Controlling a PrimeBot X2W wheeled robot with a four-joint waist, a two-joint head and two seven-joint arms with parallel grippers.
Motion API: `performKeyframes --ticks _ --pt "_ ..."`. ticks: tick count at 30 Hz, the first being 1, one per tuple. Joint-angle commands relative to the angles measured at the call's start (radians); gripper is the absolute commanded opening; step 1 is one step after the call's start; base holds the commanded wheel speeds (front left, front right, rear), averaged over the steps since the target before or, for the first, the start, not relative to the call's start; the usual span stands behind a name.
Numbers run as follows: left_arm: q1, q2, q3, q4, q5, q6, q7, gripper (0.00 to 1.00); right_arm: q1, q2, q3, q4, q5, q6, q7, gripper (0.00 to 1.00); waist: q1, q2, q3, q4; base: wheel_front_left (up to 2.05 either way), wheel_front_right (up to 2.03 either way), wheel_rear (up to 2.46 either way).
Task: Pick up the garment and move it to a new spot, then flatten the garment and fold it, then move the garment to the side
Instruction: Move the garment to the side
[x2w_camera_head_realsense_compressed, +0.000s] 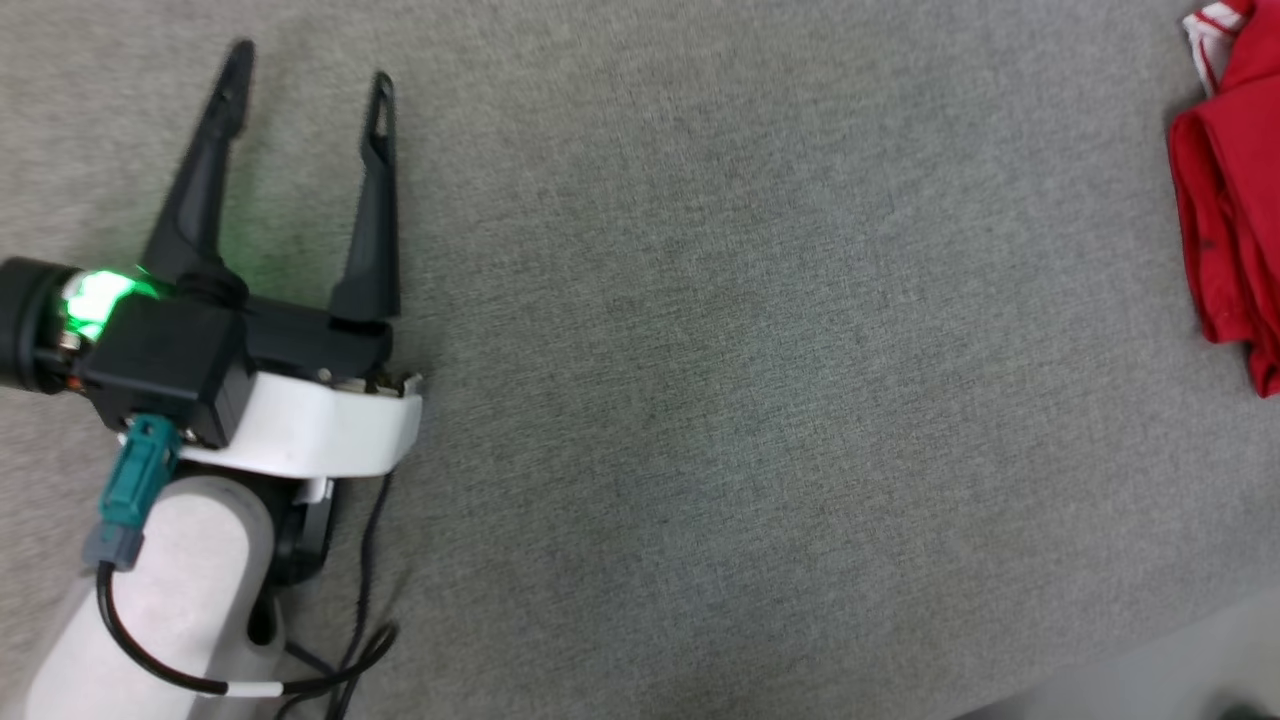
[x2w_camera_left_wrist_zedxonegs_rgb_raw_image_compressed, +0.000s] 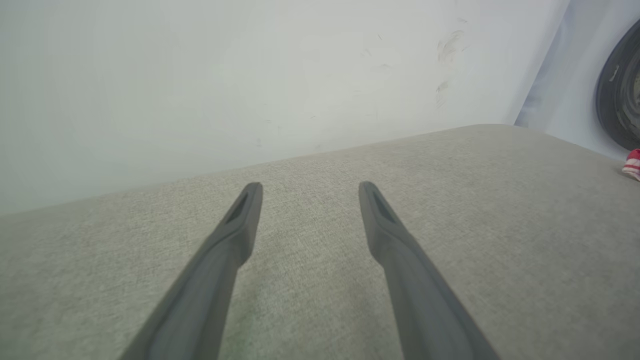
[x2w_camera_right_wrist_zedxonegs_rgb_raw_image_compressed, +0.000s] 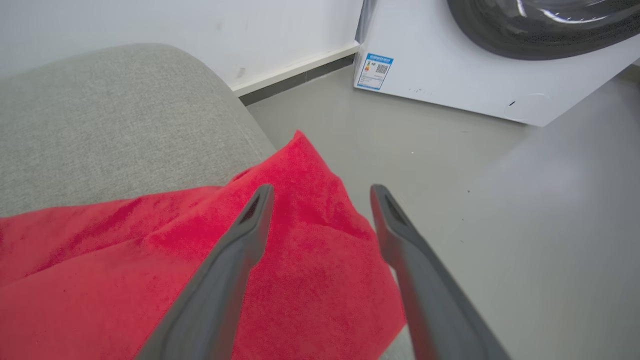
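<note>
**Head view.** The left tool (x2w_camera_head_realsense_compressed: 310, 80) is seen at 9 o'clock, its two dark fingers spread wide and holding nothing, poised over bare grey fabric-covered surface (x2w_camera_head_realsense_compressed: 700, 400). The garment (x2w_camera_head_realsense_compressed: 1230, 200) is seen at 3 o'clock, cut off by the frame edge, with a white-trimmed part toward 2 o'clock. The left tool and the garment are well apart, so the left arm is judged to be moving while clear of the work rather than engaged in it.

**Left wrist view.** The left tool (x2w_camera_left_wrist_zedxonegs_rgb_raw_image_compressed: 310, 190) is shown wide, with only grey surface between its fingers. A small red-and-white striped end of the garment (x2w_camera_left_wrist_zedxonegs_rgb_raw_image_compressed: 632, 165) is caught at 3 o'clock. A pale wall (x2w_camera_left_wrist_zedxonegs_rgb_raw_image_compressed: 200, 75) is shown behind the surface.

**Right wrist view.** The right tool (x2w_camera_right_wrist_zedxonegs_rgb_raw_image_compressed: 322, 192) is shown wide and holding nothing. Its one finger is placed over a corner of the garment (x2w_camera_right_wrist_zedxonegs_rgb_raw_image_compressed: 125, 270) and the other past it, above the floor (x2w_camera_right_wrist_zedxonegs_rgb_raw_image_compressed: 500, 190). This straddling placement is judged suited to closing on that corner. The corner is seen to reach the surface's rounded edge, a relation cropped out of the head view. A white washing machine (x2w_camera_right_wrist_zedxonegs_rgb_raw_image_compressed: 450, 65) is shown at 1 o'clock. Whether the garment is folded or merely bunched cannot be told.
</note>
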Motion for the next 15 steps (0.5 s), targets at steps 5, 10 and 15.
performKeyframes --ticks 5,10,15 --pt "0.055 -0.036 -0.006 0.061 -0.038 0.010 -0.059 1.00 0.037 -0.017 0.021 0.022 -0.045 -0.001 -0.131 1.00 -0.0001 0.0000 -0.118 0.052 0.00 0.00 0.00" --pt "0.126 -0.079 -0.013 0.139 -0.081 0.017 -0.107 1.00 0.099 0.021 0.053 0.009 -0.111 -0.001 -0.255 1.00 -0.0001 0.0000 -0.238 0.087 0.00 0.00 0.00" --pt "0.180 -0.109 -0.022 0.210 -0.113 0.011 -0.132 1.00 0.180 0.079 0.056 -0.038 -0.174 -0.001 -0.319 1.00 -0.0001 0.0000 -0.339 0.126 0.00 0.00 0.00"
